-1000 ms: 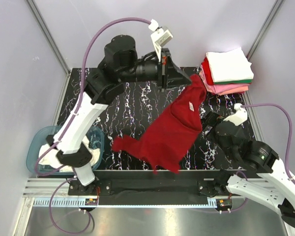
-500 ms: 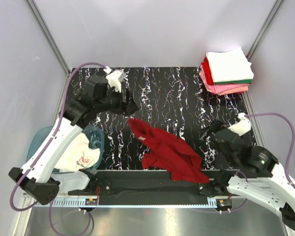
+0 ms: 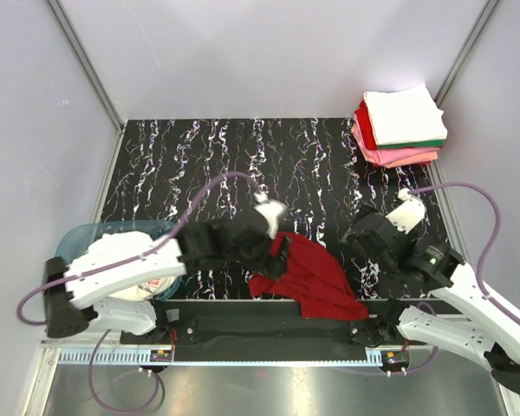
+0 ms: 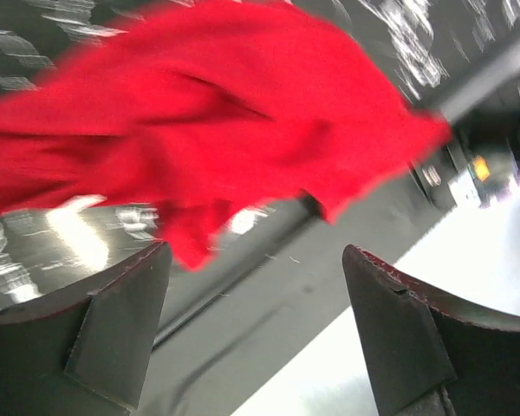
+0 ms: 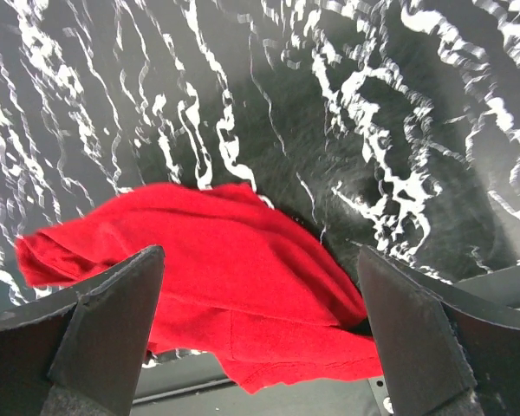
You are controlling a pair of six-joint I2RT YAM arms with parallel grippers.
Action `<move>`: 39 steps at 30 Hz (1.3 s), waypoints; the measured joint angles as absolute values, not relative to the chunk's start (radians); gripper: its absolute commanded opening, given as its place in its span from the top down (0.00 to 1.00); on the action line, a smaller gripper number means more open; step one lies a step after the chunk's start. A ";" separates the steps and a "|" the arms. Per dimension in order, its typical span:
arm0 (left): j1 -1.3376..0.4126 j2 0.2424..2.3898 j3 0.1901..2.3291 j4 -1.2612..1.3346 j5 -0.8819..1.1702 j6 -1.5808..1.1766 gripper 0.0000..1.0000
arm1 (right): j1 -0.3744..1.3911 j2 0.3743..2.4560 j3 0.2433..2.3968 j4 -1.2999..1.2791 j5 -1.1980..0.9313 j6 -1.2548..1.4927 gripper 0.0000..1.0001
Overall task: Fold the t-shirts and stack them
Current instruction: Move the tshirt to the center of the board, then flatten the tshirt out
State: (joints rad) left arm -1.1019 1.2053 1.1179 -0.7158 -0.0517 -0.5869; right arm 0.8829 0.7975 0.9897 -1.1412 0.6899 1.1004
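One dark red t-shirt (image 3: 316,277) lies crumpled at the near edge of the table (image 3: 312,165). Above its left end hovers the left claw (image 4: 256,251), fingers spread and empty. Near its right side is the right claw (image 5: 260,251), likewise spread and empty. The folded t-shirts (image 3: 403,126) sit stacked at the far right corner.

Dark red t-shirt (image 3: 316,279) lies crumpled at the near table (image 3: 199,156) edge; folded shirts (image 3: 403,126) sit stacked far right.
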 measured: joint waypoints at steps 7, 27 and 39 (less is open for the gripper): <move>-1.409 1.655 1.395 -0.649 -0.171 -0.483 0.15 | 0.878 0.729 1.161 -1.253 0.761 1.104 0.00; -1.447 1.993 1.539 -0.688 -0.414 -0.242 1.00 | 0.877 0.583 1.211 -1.336 0.758 1.099 0.00; -0.906 1.652 1.687 -0.859 -0.319 -0.350 0.66 | 0.877 0.661 1.250 -1.336 0.757 1.087 0.00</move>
